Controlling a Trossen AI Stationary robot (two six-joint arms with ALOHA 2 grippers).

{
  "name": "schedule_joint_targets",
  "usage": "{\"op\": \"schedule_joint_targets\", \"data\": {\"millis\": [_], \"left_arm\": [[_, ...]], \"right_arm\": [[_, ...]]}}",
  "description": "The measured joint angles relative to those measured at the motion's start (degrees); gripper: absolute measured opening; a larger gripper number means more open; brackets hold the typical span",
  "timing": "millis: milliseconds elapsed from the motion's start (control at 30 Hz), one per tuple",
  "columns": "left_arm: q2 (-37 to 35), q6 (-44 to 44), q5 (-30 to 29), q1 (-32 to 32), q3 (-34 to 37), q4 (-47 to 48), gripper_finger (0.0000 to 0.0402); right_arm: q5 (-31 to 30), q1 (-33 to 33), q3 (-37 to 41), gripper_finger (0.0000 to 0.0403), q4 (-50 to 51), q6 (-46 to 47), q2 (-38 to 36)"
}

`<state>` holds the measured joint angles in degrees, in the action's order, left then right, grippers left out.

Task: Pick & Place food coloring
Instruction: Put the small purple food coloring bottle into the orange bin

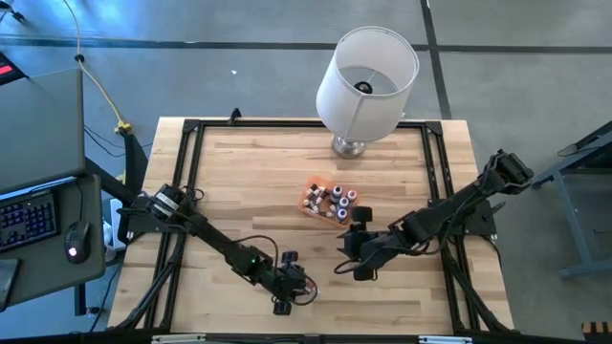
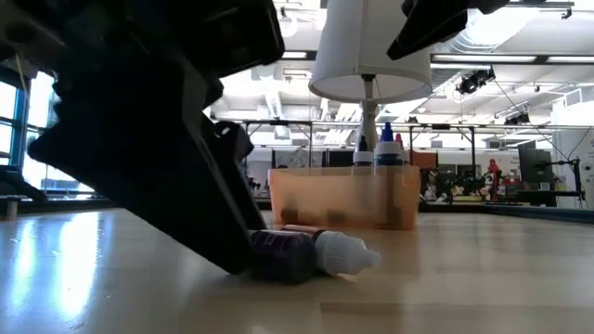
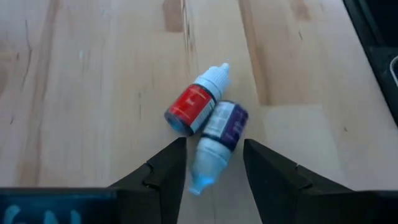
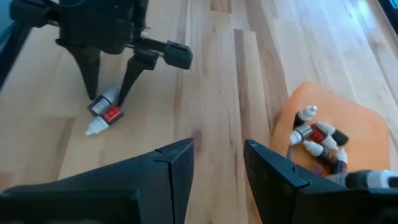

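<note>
Two food coloring bottles lie side by side on the table. One has a red label (image 3: 191,107), the other a purple label (image 3: 224,124); both have white caps. My left gripper (image 3: 214,144) is open and points down over them, its fingers on either side of the purple bottle's cap end (image 3: 204,167). More bottles (image 4: 318,140) stand in a small orange tray (image 1: 313,184). My right gripper (image 4: 217,165) is open and empty, hovering near the tray's near side. My left gripper comes down from above with one finger (image 3: 168,168) close beside the purple bottle's white cap end. The bottle lies flat on the table (image 2: 306,255). I cannot tell whether a finger touches it.
A white-shaded lamp (image 1: 368,76) stands at the table's far edge, behind the tray. A black frame (image 1: 186,153) runs round the tabletop. Bare wood lies left of the tray and between the two grippers.
</note>
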<state>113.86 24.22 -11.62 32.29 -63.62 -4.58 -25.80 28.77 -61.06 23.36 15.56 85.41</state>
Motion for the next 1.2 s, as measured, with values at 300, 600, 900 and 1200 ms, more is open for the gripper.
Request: {"op": "schedule_joint_targets", "data": {"millis": [300, 600, 900, 1200], "left_arm": [[2.25, -0.43, -2.23, 0.00, -0.14, -3.91, 0.0157], [2.36, 1.60, -4.02, -0.04, -0.24, -3.65, 0.0077], [2.71, 3.65, -18.85, -1.34, -8.66, 1.62, 0.0085], [0.77, 3.00, -31.37, -8.64, -25.05, 31.06, 0.0091]], "right_arm": [[-1.12, 1.44, 0.00, 0.0133, 0.81, 2.41, 0.00], [-1.41, 3.84, 0.02, 0.0133, 0.81, 5.02, 0.00], [-3.63, 6.80, 0.02, 0.0133, 0.79, 9.62, 0.00], [-3.41, 11.99, 0.02, 0.0133, -0.76, 11.90, 5.57]]}}
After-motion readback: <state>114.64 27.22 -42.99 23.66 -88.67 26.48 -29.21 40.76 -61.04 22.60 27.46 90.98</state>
